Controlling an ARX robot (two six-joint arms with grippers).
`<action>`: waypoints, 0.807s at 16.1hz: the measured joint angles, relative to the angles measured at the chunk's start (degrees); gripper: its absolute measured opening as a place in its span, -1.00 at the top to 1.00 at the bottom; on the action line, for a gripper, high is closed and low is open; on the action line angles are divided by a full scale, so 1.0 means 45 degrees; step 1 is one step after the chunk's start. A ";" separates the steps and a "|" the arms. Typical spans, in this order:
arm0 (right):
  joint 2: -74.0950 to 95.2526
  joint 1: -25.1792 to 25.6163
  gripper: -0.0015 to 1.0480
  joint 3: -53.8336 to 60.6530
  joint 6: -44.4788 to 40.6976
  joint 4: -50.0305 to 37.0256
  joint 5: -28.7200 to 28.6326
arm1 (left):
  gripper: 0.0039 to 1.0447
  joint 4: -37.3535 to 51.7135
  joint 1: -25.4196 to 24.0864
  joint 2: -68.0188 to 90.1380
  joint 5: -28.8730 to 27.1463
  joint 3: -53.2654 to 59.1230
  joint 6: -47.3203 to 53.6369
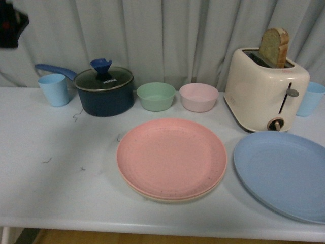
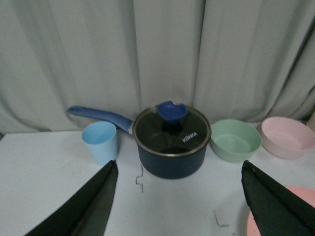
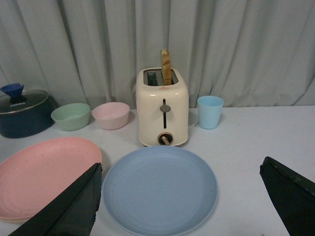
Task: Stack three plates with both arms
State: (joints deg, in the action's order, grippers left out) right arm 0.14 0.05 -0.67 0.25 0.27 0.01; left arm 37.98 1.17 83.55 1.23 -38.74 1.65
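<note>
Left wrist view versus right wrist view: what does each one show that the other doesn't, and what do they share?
Only the left wrist view shows the left tool, open, the pot's blue handle and the blue cup beside it. Only the right wrist view shows the right tool, open, the blue plate, the toaster with its bread slice, and a second blue cup. Both show the lidded pot, green bowl, pink bowl and pink plate, the last only as a sliver in the left wrist view.

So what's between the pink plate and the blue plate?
Nothing: the front view shows only a narrow strip of bare table between the pink plate and the blue plate. The toaster stands behind that gap, not in it.
</note>
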 joint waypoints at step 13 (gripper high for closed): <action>0.0000 -0.0010 -0.87 0.0000 0.0000 -0.0015 -0.0005 | 0.97 0.2176 -0.0257 -0.6101 -0.0282 0.6999 -0.0321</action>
State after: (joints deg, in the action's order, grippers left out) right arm 0.14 0.01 -0.67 0.25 0.21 -0.01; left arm 47.77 0.01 56.10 -0.03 -7.25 0.21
